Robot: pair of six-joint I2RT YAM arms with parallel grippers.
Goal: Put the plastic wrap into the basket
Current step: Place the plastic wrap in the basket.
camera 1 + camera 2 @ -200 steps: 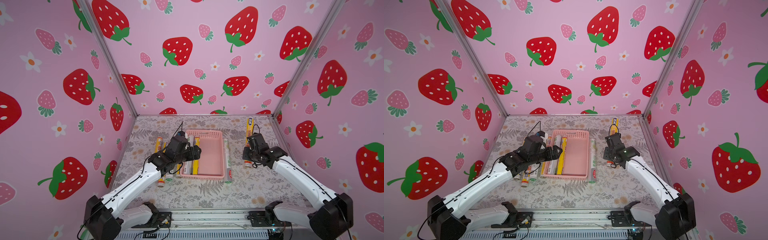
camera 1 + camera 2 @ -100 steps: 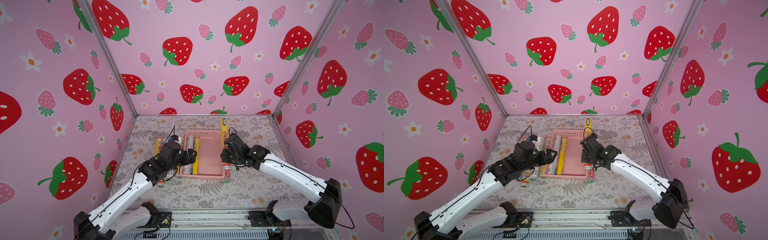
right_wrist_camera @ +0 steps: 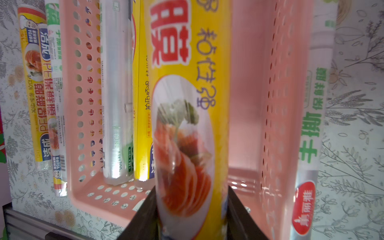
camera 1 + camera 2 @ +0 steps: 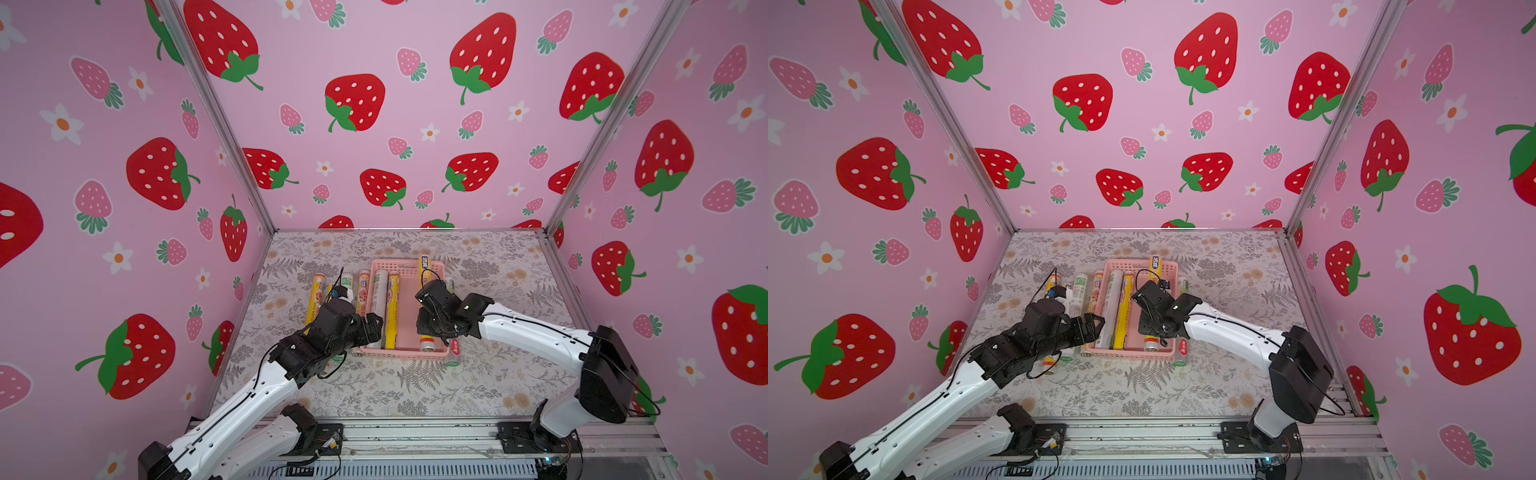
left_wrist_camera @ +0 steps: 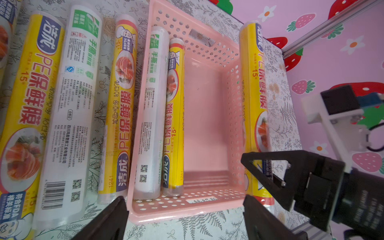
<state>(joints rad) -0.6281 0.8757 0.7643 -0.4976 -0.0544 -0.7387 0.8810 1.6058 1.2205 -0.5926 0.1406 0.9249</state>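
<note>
Right hand [image 3: 192, 220] is clamped on a yellow roll [image 3: 187, 83] of plastic wrap, held lengthwise over the basket [image 3: 249, 116], with bare floor directly beneath. Two rolls [image 5: 152, 104] already lie in the basket to its left. A white roll [image 3: 311, 124] waits on the bench [image 3: 357, 145] to its right. This looks like the placing step: level the roll, lower it between the end walls, release. Left hand [image 5: 185, 226], jaws apart and empty, hovers by the basket's near end.

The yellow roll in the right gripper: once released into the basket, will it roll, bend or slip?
Likely stiff: the yellow roll juts straight beyond the fingers. Being round, it may roll until the basket wall stops it. Its glossy wrapper looks slippery.
</note>
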